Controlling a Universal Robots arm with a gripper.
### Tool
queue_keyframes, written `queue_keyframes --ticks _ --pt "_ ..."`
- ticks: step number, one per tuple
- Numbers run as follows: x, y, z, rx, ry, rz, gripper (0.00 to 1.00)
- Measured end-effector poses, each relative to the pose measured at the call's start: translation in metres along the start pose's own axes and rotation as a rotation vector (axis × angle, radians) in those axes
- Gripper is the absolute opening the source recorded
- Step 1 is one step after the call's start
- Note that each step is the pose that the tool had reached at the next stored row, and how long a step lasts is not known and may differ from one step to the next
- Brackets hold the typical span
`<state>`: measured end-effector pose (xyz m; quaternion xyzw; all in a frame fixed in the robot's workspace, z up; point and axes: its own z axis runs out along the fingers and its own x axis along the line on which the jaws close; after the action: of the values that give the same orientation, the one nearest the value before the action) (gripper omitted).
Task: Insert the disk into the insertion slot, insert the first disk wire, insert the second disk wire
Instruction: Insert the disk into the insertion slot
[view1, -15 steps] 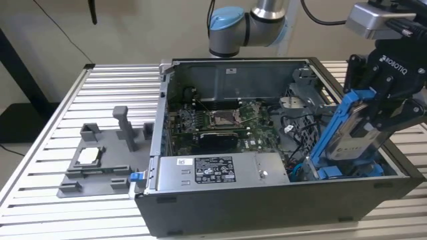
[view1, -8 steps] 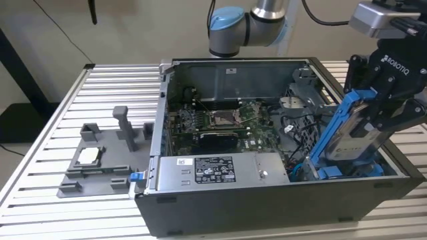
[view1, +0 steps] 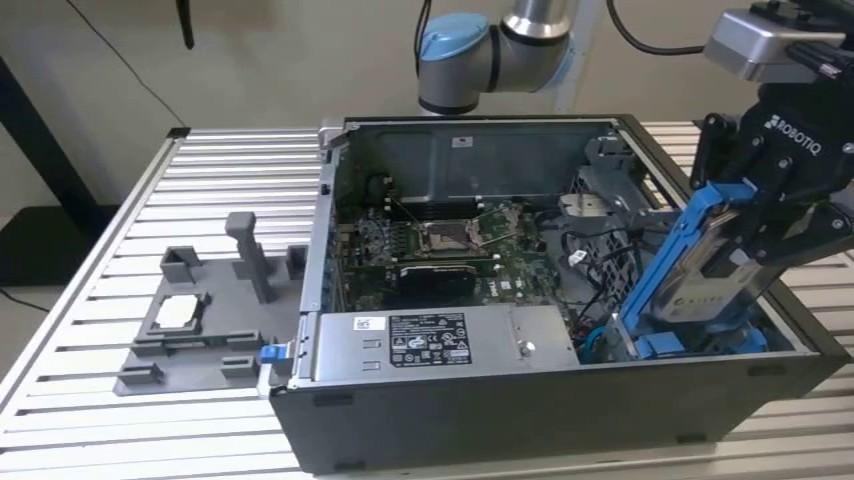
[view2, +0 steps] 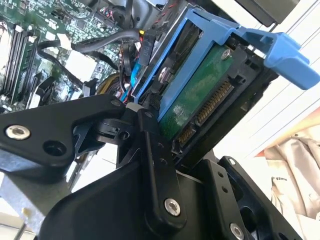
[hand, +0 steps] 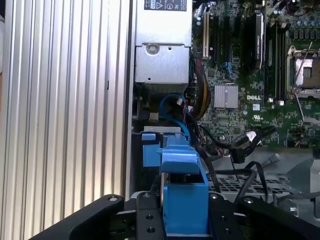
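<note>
Scene: an open computer case (view1: 534, 425) lies on a slatted metal counter (view1: 247, 165), with a robot arm (view1: 487, 50) behind it.
Gripper: a black two-finger gripper (view1: 754, 235) hangs above the case corner at the exterior view's right. It is clamped on the upper end of the disk.
Disk: a silver-grey drive (view1: 705, 290) in a bright blue frame, held in the gripper. It is tilted, with its top leaning toward the exterior view's right and its lower end down inside the case.
Disk underside: in the second wrist view the green circuit board faces the camera. Its gold connector (view2: 212, 106) is bare, with no cable plugged in.
Blue fittings: blue plastic parts (view1: 667, 347) sit on the case floor right under the disk's lower end. Whether the disk touches them cannot be told.
Black cables: loose cables (hand: 245, 145) with plug ends lie inside the case below and beyond the gripper, apart from the disk.
Blue cable: a thin loop (hand: 172, 100) lies between the blue fittings and the power supply.
Power supply: a grey labelled box (view1: 427, 345) stands along the case wall, beside the gripper toward the exterior view's left.
Motherboard: a green board (view1: 454, 240) covers the case floor, farther from the gripper than the cables.
Fixture: a grey plastic jig (view1: 200, 320) sits on the counter outside the case, well apart from the gripper.
</note>
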<state>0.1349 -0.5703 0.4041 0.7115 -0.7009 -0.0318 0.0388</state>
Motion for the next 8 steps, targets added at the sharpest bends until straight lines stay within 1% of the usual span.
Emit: queue_keyframes --ticks 2,4,5,8 --pt "0.0000 -0.0003 0.0020 -0.0006 -0.0020 0.000 0.33" --pt "0.0000 -0.0005 0.0037 -0.0006 -0.0061 -0.001 0.33" --pt "0.0000 -0.0006 0.0052 -0.0006 -0.0071 -0.002 0.33" --pt "-0.0001 -0.0012 0.0107 -0.0005 -0.0074 -0.002 0.33"
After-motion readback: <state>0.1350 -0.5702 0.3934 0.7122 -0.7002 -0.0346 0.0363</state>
